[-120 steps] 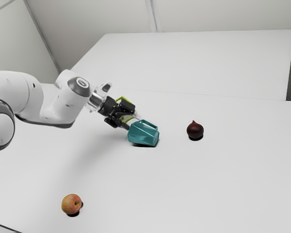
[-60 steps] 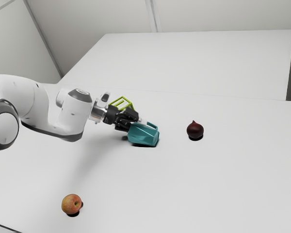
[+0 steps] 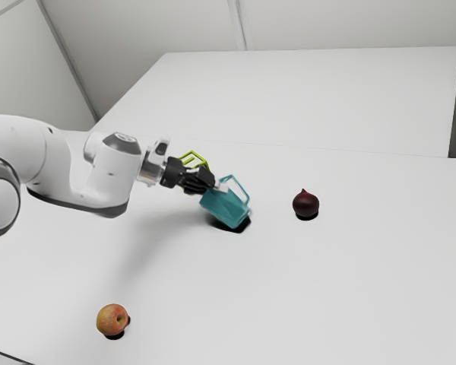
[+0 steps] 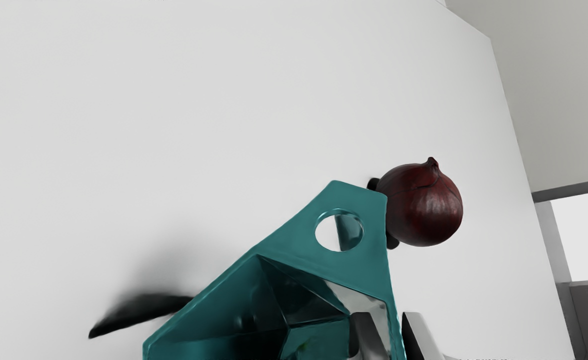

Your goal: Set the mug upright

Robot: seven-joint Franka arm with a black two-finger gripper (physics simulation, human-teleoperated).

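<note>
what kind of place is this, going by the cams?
Likely a simulated robot test room: a Franka arm over a plain white table, pale walls behind, and a few loose props like the apple and onion.

I log one onion [image 3: 305, 204], stem tip up, on the bench [image 3: 349, 289], toward the exterior view's right. One apple [image 3: 112, 319], red and yellow, rests well apart from it, toward the exterior view's left and nearer my camera. Farther back, I register a green frame [image 3: 194, 159], partly hidden.
</note>
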